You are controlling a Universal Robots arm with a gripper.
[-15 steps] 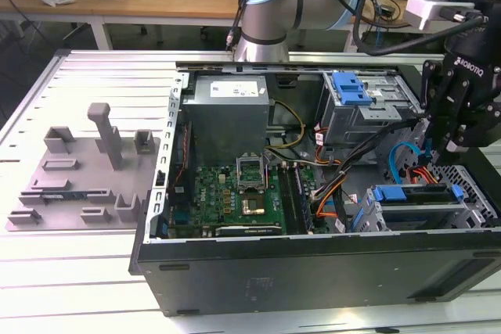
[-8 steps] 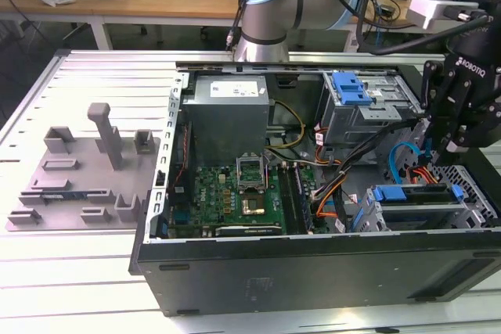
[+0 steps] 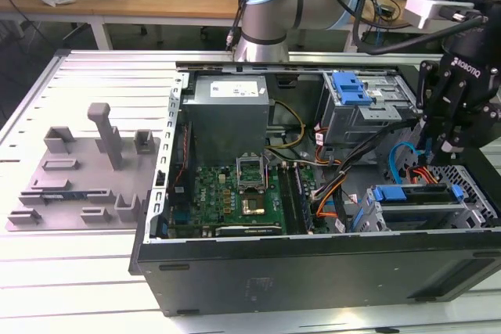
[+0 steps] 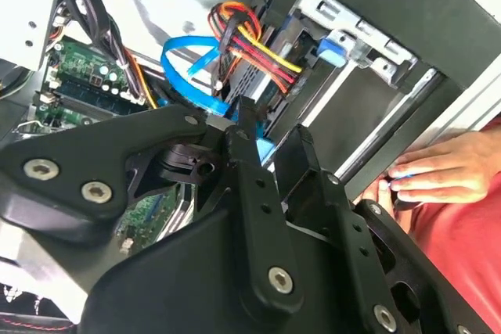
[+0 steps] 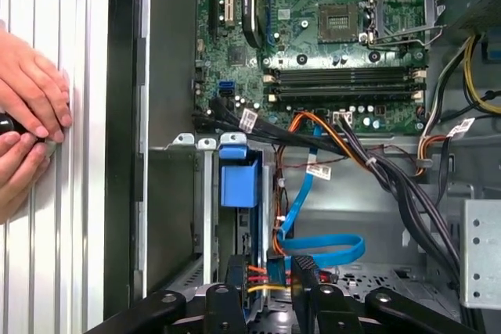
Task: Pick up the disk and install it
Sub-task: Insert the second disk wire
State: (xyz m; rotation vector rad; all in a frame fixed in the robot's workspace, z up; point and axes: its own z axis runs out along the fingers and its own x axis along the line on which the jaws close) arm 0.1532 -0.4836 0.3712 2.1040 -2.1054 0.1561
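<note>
My gripper (image 3: 429, 149) hangs inside the open computer case (image 3: 313, 260), above the drive cage (image 3: 427, 207) at the exterior view's right. Its fingers (image 5: 304, 283) look partly open with nothing between them. I see the disk (image 5: 239, 181), blue-railed, seated in the cage beside the motherboard (image 5: 329, 44). A person's hands (image 5: 27, 119) rest on the counter (image 3: 86, 271).

An opened computer case (image 3: 313, 260) is laid on the surface (image 3: 86, 271). A fixture tray (image 3: 82, 174) is placed beside it, toward the exterior view's left. Inside, the motherboard (image 3: 235, 197) is set before the power supply (image 3: 227, 115); the drive cage (image 3: 427, 205) is found at the exterior view's right, under the end effector (image 3: 446, 142).
</note>
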